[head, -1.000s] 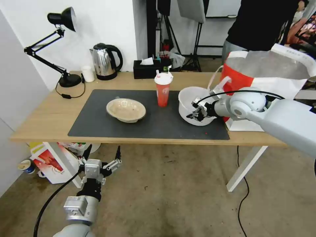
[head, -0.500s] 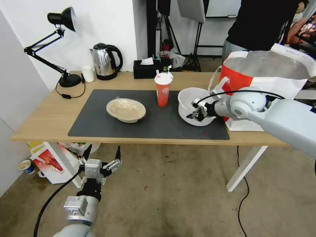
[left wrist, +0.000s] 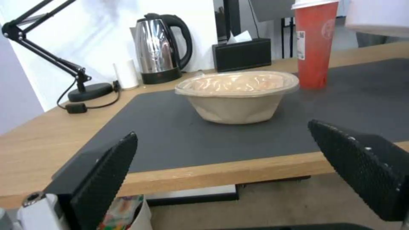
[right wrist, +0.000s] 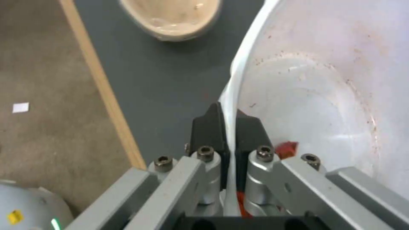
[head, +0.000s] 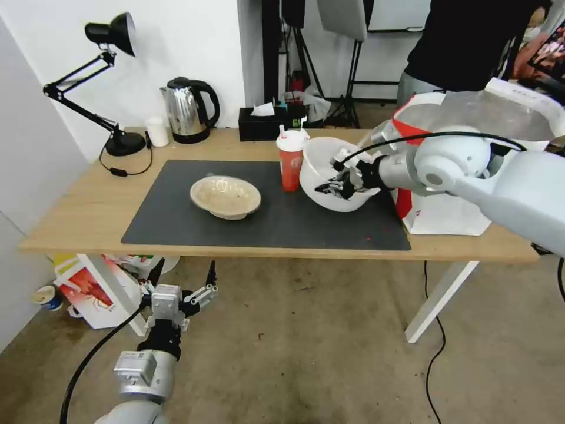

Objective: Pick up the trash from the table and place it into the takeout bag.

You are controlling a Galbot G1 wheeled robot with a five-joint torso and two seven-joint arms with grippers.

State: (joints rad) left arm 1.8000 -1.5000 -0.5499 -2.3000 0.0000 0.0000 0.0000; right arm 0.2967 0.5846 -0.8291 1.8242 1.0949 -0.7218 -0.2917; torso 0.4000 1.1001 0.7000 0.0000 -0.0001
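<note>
My right gripper (head: 336, 184) (right wrist: 229, 127) is shut on the rim of the large white bowl (head: 325, 168) (right wrist: 324, 83), which hangs tilted above the dark mat, close beside the red drink cup (head: 291, 160) (left wrist: 315, 41). A few red scraps lie inside the bowl. The beige paper bowl (head: 225, 196) (left wrist: 238, 95) (right wrist: 174, 16) sits on the mat to the left. The takeout bag (head: 471, 153) stands open at the table's right end, behind my right arm. Below the table's front edge, my left gripper (head: 183, 277) (left wrist: 230, 172) hangs open and holds nothing.
On the table (head: 82, 206) stand a desk lamp (head: 112, 88), a kettle (head: 187, 109), a small white cup (head: 156, 131) and a black tissue box (head: 265, 122) along the far side. A smaller red-and-white bag (head: 88, 288) sits on the floor under the table. A person stands behind the takeout bag.
My right gripper has lifted the white bowl off the mat, tilting it and carrying it left toward the red cup. The left arm has not moved.
</note>
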